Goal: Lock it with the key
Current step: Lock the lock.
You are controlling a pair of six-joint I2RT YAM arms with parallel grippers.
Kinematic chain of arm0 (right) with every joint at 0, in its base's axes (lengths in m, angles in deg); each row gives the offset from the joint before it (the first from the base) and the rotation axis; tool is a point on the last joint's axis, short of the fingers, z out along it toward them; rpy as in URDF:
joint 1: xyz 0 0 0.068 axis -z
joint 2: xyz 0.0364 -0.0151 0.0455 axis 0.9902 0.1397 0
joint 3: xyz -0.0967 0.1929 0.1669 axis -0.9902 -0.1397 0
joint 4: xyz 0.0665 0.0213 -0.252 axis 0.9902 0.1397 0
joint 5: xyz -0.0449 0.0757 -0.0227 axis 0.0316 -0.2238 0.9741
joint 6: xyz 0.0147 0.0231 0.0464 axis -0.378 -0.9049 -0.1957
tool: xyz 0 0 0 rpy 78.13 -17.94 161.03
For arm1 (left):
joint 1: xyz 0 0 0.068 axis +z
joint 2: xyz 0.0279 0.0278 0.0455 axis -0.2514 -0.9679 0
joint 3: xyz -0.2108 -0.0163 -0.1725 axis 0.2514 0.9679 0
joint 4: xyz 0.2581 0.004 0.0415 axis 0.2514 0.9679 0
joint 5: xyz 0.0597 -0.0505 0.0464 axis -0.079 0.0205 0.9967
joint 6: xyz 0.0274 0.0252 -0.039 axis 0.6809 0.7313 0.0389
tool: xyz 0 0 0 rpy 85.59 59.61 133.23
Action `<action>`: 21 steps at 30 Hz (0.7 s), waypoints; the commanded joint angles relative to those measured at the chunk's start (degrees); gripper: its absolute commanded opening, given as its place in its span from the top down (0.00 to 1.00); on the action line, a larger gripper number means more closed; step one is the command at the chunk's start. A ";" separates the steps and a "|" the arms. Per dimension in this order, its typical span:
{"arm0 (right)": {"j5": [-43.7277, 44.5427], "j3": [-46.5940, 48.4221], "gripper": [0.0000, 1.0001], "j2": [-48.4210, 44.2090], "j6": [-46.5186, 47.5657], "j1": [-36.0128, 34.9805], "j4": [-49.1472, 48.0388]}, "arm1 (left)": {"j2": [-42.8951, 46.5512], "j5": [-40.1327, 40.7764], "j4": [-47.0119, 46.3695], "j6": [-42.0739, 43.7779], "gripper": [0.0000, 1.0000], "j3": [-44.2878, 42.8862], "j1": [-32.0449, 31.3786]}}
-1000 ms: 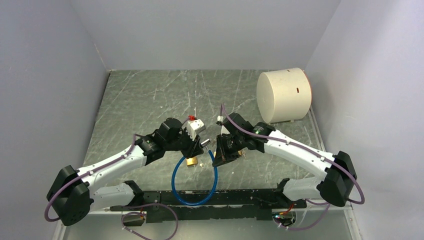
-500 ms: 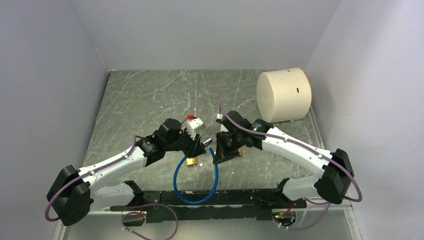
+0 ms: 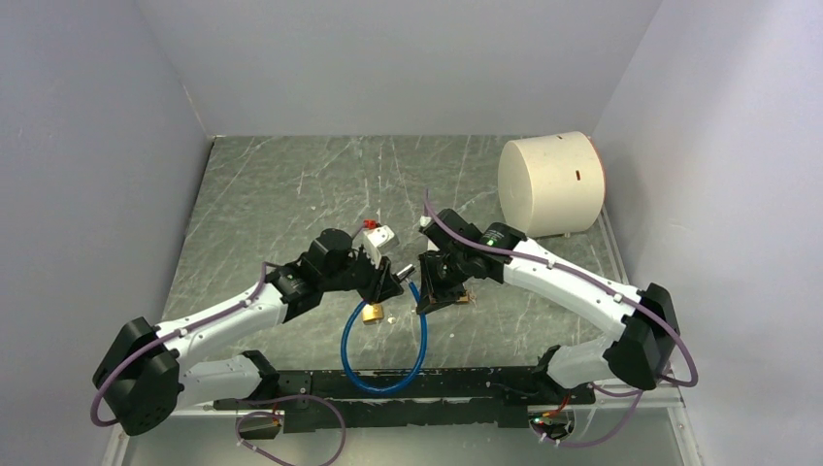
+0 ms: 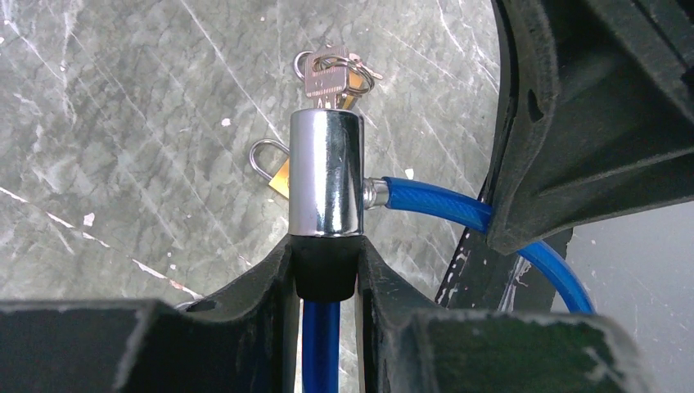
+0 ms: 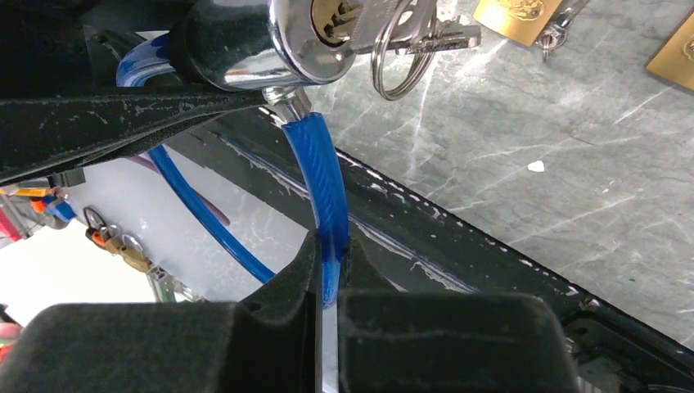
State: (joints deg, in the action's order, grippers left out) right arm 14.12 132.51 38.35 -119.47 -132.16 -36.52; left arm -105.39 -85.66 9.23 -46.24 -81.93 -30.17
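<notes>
Blue cable [image 4: 434, 206]; chrome lock cyl. [image 4: 326, 172]; brass padlock [image 3: 372, 313]; grey-marbled table [image 3: 291, 184].

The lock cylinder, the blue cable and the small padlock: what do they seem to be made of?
Lock cylinder: polished chromed metal, by its mirror-like reflections. Blue cable: glossy, translucent plastic sleeve; any core is hidden. Small padlock: probably brass, by its golden body, with a silvery metal shackle.

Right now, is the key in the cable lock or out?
In. The key sticks out of the chrome cylinder's end, seated in its keyhole.
</notes>
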 commanded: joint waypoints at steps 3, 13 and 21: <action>10.37 6.20 1.00 1.68 -0.83 0.55 -7.85 | -1.21 -9.55 -2.11 -1.91 0.98 -0.57 -3.84; 8.90 6.39 1.00 -1.61 4.78 -0.72 -12.55 | -1.47 -8.57 -0.89 -2.17 0.97 -0.63 -4.02; 19.99 8.61 1.00 1.17 0.74 -2.54 -7.16 | -1.62 -13.03 -12.48 -9.41 0.98 1.42 -4.44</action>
State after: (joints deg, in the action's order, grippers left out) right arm 24.50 137.06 38.99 -116.01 -134.52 -30.11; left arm -107.70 -85.69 3.62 -50.42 -81.49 -31.04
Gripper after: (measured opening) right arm 0.045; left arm 0.287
